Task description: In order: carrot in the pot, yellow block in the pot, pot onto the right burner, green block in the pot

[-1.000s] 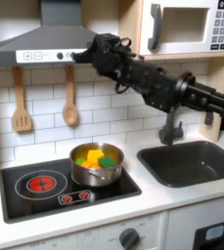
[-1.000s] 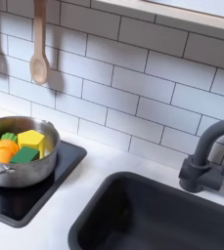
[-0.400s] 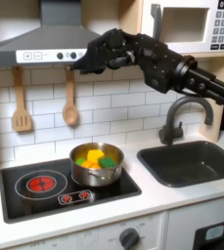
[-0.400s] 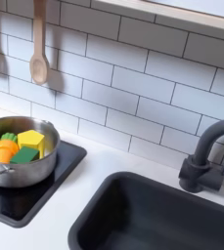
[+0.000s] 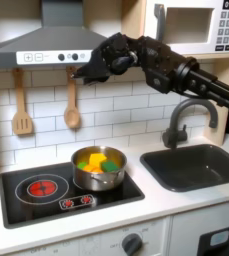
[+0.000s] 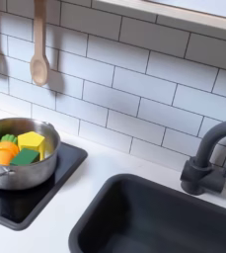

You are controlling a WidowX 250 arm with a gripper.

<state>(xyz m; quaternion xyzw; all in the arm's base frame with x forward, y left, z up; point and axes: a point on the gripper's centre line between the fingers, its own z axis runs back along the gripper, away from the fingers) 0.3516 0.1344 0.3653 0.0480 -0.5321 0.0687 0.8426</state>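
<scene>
Three toys, carrot (image 6: 1,152), yellow block (image 6: 31,141) and green block (image 6: 26,157), sit in the pot (image 6: 16,176); gripper (image 5: 87,72) up high, grip unclear, should just lift away gently

- In the first exterior view, the arm (image 5: 176,68) now reaches from the right in a flatter line, no more bent down over the faucet (image 5: 189,120).
- The gripper (image 5: 86,73) sits slightly lower than a moment ago.
</scene>
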